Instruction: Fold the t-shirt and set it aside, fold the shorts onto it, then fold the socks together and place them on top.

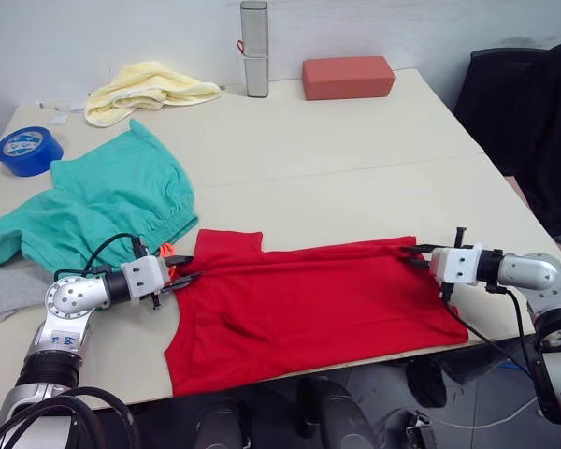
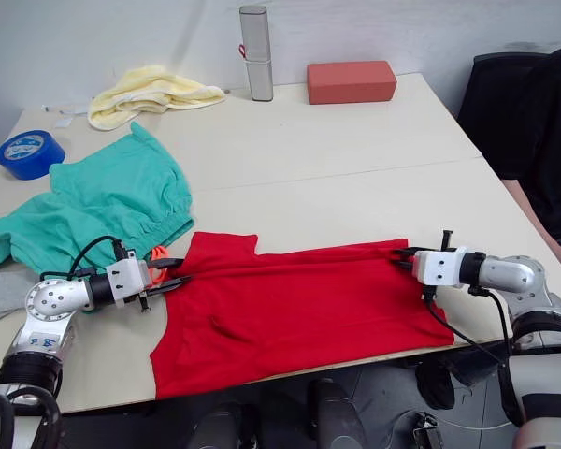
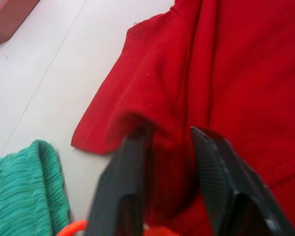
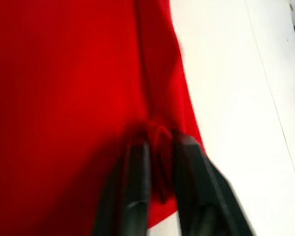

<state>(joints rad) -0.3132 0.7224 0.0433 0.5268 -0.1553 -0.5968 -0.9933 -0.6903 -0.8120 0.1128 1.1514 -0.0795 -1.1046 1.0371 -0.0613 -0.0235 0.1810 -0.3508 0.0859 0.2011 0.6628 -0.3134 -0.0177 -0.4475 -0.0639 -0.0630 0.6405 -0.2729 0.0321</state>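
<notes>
From the left eye view, the red t-shirt point(image 1: 309, 309) lies spread across the near part of the pale table point(image 1: 355, 159), its bottom edge close to the table's front edge. The left hand point(image 1: 182, 278) comes in low at the shirt's left edge, its black fingers opening at a fold of red cloth. The right hand point(image 1: 413, 254) is at the shirt's far right corner, clamped on the fabric there. The teal shorts point(image 1: 103, 210) lie crumpled to the left of the shirt, with a bit of orange drawstring point(image 1: 165, 250) showing just beside the left hand. A grey sock point(image 1: 5, 292) sits at the left edge of the table, touching the shorts. Further back are a roll of blue tape point(image 1: 28, 150), a pale yellow cloth point(image 1: 145, 89), a grey upright canister point(image 1: 254, 49) and a reddish-brown block point(image 1: 348, 77).

The right eye view shows the same layout, plus a person in dark clothes point(image 2: 552, 131) at the right side of the table.

In the left wrist view, the two fingers point(image 3: 123, 187) stand apart at a bunched ridge of the red shirt, with the gathered waistband of the shorts off to one side.

In the right wrist view, the fingers point(image 4: 135, 191) squeeze a narrow fold at the shirt's edge, right where the cloth meets bare table.
</notes>
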